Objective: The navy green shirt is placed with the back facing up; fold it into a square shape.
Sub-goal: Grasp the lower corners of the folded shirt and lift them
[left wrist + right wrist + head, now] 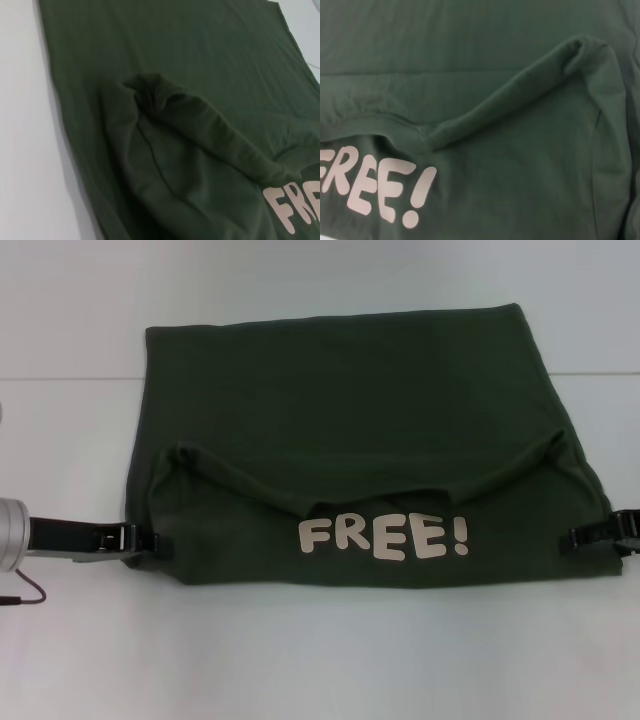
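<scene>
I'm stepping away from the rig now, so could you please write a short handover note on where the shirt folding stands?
Left pincer: at the near left edge of the navy green shirt, low on the table.
Right pincer: at the near right edge, mirrored.
Whether either is gripping the cloth can't be seen.
Done: the near part is folded over, so the "FREE!" lettering faces up.
Left: the shirt is a wide rectangle; further folds are needed to make it square.

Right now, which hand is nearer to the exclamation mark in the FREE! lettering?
Right. The right hand sits at the navy green shirt's right edge, on the side where the exclamation mark ends the word. The left hand is at the opposite edge, beyond the F.
</scene>
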Robot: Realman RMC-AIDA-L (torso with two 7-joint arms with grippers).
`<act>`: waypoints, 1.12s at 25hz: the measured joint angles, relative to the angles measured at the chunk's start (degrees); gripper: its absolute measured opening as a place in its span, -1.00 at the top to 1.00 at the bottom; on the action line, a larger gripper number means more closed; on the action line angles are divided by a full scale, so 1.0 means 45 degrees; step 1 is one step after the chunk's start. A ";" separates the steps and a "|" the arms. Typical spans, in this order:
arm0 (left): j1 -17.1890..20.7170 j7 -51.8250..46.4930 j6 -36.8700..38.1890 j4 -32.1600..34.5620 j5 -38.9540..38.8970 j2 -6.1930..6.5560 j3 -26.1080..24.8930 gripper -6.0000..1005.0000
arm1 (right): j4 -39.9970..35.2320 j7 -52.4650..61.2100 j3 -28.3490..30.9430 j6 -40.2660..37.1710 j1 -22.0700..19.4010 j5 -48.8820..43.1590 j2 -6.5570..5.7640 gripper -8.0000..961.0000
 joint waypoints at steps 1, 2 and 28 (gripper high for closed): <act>-0.0010 0.0002 -0.0003 0.0000 -0.0002 0.0004 0.0000 0.91 | 0.0002 0.0005 0.0000 0.0006 0.0012 0.0017 0.0016 -0.87; -0.0021 0.0002 -0.0005 0.0000 -0.0004 0.0011 -0.0001 0.91 | 0.0002 0.0023 0.0000 0.0012 0.0024 0.0020 0.0020 -0.86; -0.0053 -0.0015 -0.0013 -0.0001 -0.0018 0.0038 -0.0100 0.91 | 0.0015 0.0263 -0.0200 0.0304 0.0081 -0.0386 0.0092 0.57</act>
